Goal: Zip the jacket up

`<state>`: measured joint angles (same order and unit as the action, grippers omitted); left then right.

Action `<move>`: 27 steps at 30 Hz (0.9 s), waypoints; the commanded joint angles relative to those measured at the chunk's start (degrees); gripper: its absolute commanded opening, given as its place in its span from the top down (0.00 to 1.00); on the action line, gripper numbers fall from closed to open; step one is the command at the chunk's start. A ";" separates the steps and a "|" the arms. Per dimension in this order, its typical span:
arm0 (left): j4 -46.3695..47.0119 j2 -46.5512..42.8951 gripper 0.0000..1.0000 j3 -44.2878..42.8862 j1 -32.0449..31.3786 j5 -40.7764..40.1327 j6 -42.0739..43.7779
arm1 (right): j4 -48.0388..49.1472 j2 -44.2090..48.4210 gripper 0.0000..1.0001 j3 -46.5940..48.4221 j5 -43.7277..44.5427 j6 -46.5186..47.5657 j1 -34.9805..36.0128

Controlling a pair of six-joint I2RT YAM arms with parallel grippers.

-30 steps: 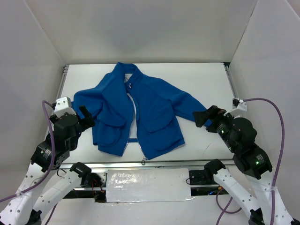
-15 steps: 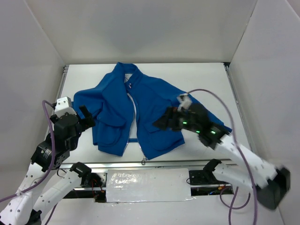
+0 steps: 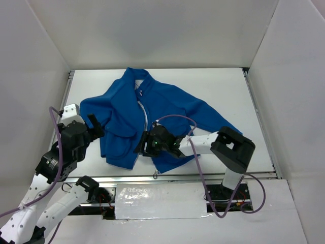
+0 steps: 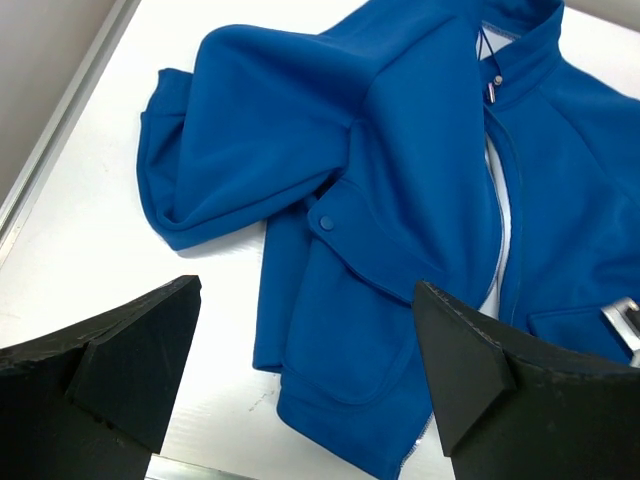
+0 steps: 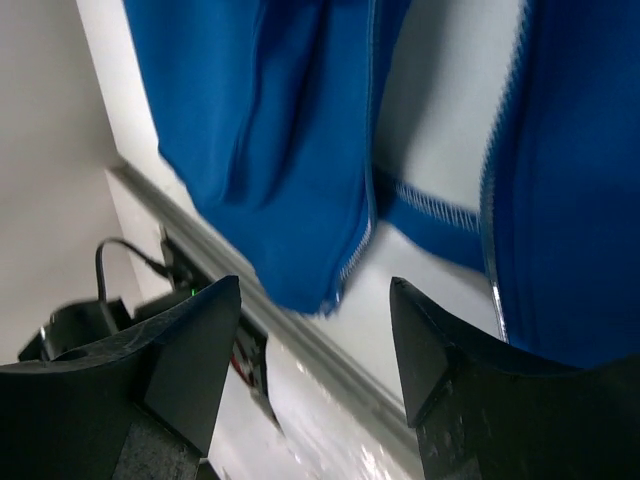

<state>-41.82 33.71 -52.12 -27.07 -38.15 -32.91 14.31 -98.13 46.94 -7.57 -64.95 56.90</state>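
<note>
The bright blue jacket [image 3: 167, 109] lies flat on the white table, collar at the far side, front unzipped with a white-lined gap [image 3: 147, 119] between the panels. My right gripper [image 3: 142, 147] reaches across the lower right panel and hovers over the bottom of the zipper. In the right wrist view its jaws stand apart with nothing between them [image 5: 315, 320], above both toothed zipper edges [image 5: 360, 250] and the hem of the jacket [image 5: 270, 130]. My left gripper [image 3: 94, 127] hangs open just left of the jacket [image 4: 400, 180], holding nothing [image 4: 305, 350].
A metal rail [image 3: 167, 179] runs along the table's near edge, just past the hem. White walls close in the left, back and right. The right arm's purple cable [image 3: 175, 118] loops over the jacket, and its black elbow block [image 3: 232, 147] sits at the right.
The right arm has swung from the table's right side leftward across the jacket to its lower hem by the zipper. The left arm has barely moved.
</note>
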 commanded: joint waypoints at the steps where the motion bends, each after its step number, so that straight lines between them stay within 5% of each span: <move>1: 2.89 1.00 0.01 0.09 0.35 1.67 2.05 | 5.74 -3.47 0.32 5.18 2.91 -1.76 0.49; 27: 4.21 2.58 0.01 0.53 0.44 4.93 3.55 | -0.68 -5.75 0.33 7.37 9.95 2.19 -1.53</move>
<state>-40.07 35.68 -52.10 -27.00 -33.89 -31.22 13.02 -103.92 53.19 1.67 -64.07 56.07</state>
